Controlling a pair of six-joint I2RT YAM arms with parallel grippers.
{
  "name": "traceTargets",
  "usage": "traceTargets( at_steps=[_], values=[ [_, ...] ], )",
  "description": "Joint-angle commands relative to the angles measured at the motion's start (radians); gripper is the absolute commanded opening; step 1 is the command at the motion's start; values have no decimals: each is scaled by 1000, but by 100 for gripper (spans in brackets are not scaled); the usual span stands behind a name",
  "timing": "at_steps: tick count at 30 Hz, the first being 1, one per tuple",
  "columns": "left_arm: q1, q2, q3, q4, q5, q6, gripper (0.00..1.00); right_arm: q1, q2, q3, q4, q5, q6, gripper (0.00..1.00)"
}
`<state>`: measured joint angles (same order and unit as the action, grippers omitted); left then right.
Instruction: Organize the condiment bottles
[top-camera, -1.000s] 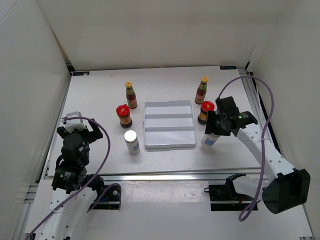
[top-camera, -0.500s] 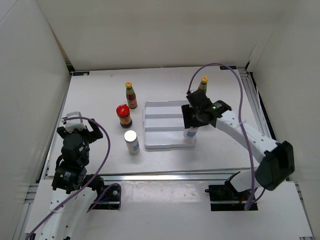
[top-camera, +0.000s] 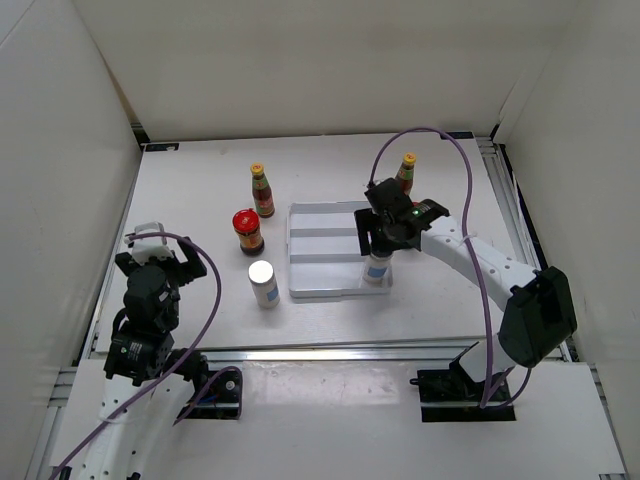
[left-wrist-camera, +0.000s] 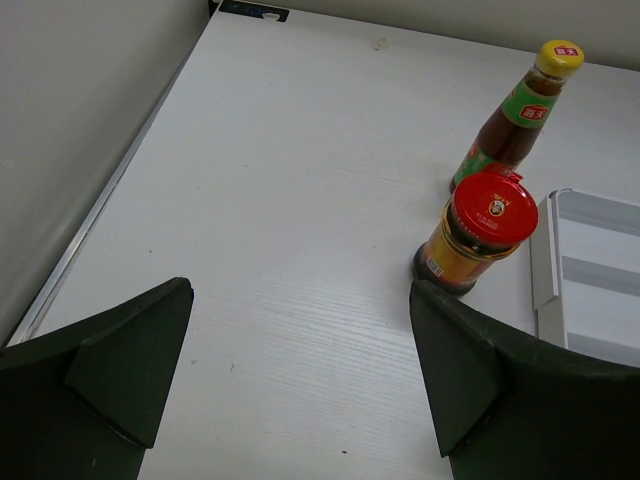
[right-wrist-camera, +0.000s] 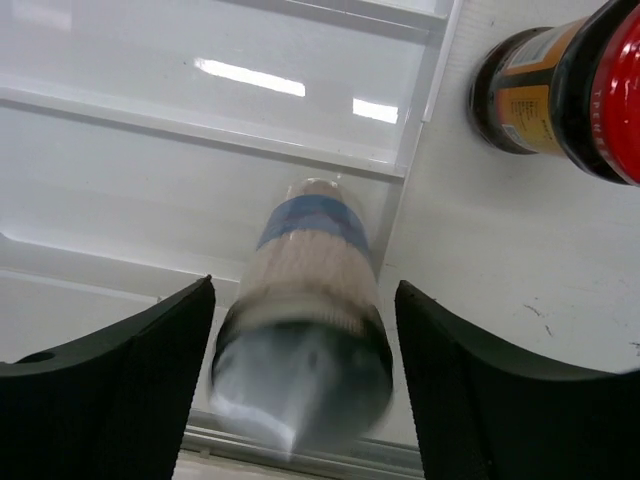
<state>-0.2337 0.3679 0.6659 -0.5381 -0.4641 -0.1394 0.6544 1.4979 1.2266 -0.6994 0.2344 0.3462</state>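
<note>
My right gripper is over the near right corner of the white ridged tray. A white silver-topped shaker stands there, between the spread fingers and blurred in the right wrist view. A red-lidded jar stands just right of the tray; the arm hides it from above. A slim yellow-capped bottle is behind it. Left of the tray stand another slim bottle, a red-lidded jar and a second shaker. My left gripper is open and empty at the near left.
The tray's ridges split it into three strips, and its far strips hold nothing. White walls close the table on the left, back and right. The left wrist view shows the jar, the bottle and the tray's left edge.
My right arm carried the shaker from right of the tray leftward to the tray's near right corner, and it now stands there between the fingers. The left arm has not moved.
</note>
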Motion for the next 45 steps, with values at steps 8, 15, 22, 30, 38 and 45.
traceTargets(
  at_steps=[8, 15, 22, 30, 38, 45],
  values=[
    [-3, 8, -2, 12, 78, 3, 100, -1, -15, 53, 18, 43, 2, 86],
    [-3, 17, -2, 23, 110, 12, 100, -1, -143, 31, 41, 52, -22, 100],
    [-3, 26, -2, 23, 120, 21, 100, -1, -32, 89, 51, 8, -96, 100],
    [-3, 36, -2, 23, 111, 21, 100, -10, 195, 244, 14, -30, -84, 100],
    [-3, 36, -2, 23, 102, 21, 100, -30, 340, 333, -38, -30, -62, 100],
    [-3, 45, -2, 23, 102, 21, 100, -75, 378, 344, -48, -81, -53, 87]
  ],
)
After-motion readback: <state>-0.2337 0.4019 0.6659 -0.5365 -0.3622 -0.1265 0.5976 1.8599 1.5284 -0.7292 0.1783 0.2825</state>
